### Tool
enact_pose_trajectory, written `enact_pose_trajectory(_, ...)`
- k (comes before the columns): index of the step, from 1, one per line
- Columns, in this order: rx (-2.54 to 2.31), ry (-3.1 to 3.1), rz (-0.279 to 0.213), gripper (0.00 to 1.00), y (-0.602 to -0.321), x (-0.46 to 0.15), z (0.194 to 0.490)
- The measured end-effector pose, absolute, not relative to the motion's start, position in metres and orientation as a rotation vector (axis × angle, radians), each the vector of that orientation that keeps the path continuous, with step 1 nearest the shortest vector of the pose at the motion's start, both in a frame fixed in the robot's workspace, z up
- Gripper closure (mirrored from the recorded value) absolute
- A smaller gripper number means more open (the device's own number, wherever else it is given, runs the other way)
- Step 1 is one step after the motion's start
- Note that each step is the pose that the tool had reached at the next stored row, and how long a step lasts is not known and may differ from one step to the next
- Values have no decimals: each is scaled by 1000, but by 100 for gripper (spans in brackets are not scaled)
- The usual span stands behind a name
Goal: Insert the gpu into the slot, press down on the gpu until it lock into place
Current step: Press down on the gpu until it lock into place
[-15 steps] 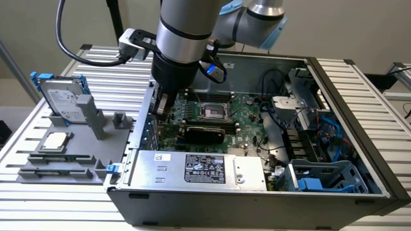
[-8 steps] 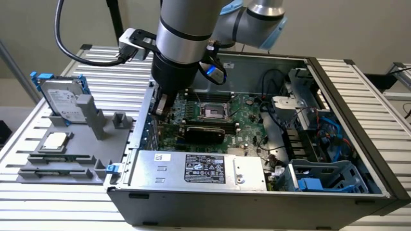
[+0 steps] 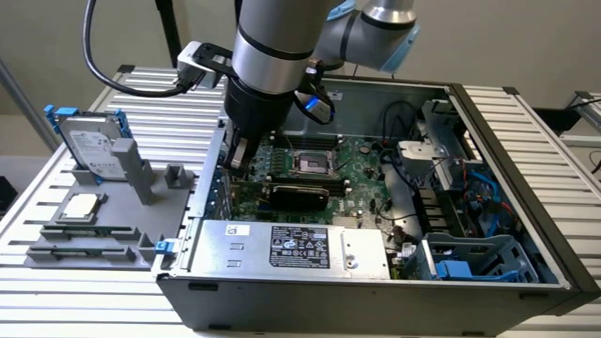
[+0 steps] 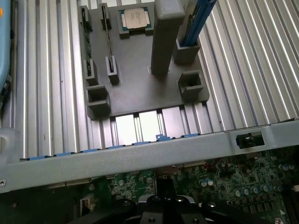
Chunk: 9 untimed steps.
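Observation:
The gpu (image 3: 298, 193), a flat black card with a green board edge, sits low on the motherboard (image 3: 362, 158) inside the open computer case, just in front of the CPU socket (image 3: 313, 163). My gripper (image 3: 241, 158) reaches down into the case at the card's end toward the exterior view's left, close to the case wall. In the wrist view the gripper's black body (image 4: 163, 207) hangs over the green board, with a dark narrow piece (image 4: 163, 186) just ahead of it. The blue slot is hidden beneath the card.
A silver power supply (image 3: 291, 246) fills the case's front, and drive cages and cables (image 3: 451, 197) crowd its right. Outside the case wall (image 4: 140, 156), a grey fixture (image 3: 94, 232) carries a hard drive with blue clips (image 3: 89, 144), a CPU chip (image 4: 135, 18) and memory sticks.

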<state>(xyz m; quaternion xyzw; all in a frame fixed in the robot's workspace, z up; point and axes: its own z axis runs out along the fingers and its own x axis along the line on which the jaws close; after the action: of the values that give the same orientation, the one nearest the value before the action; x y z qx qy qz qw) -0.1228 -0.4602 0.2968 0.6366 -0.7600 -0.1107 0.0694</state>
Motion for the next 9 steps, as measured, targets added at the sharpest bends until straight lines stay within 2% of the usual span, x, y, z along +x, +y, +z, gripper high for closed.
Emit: enact_pose_trajectory(9, 1916, -2288, -333, 89, -457, -124, 297)
